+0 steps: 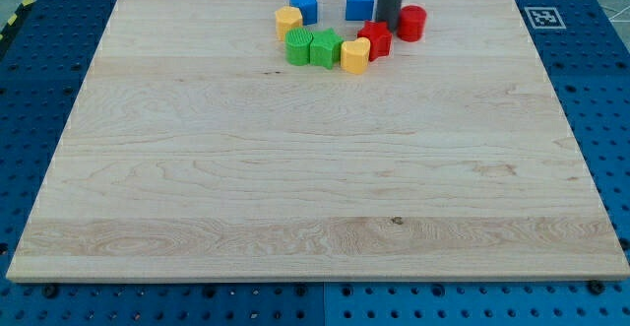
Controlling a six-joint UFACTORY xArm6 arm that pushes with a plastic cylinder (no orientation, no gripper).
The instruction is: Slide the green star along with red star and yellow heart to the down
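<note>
The pale wooden worktop (315, 188) fills most of the view, resting on a blue perforated base (39, 90) with a small black-and-white marker tag (542, 17) beyond its top right corner. All the blocks sit crowded near the view's top edge, slightly right of centre. My arm has no claw to release or clench: it ends in a dark rod whose lower end, my tip (386, 27), comes down just above the red star (375, 39), between the blue block (359, 4) on the view's left and the red cylinder (411, 22) on the view's right. The red star touches the yellow heart (356, 56) at its lower left. The green star (326, 48) lies just left of that heart, pressed against a green round block (298, 46). Above these, a second yellow block (288, 21) sits beside another blue block (304, 6).
</note>
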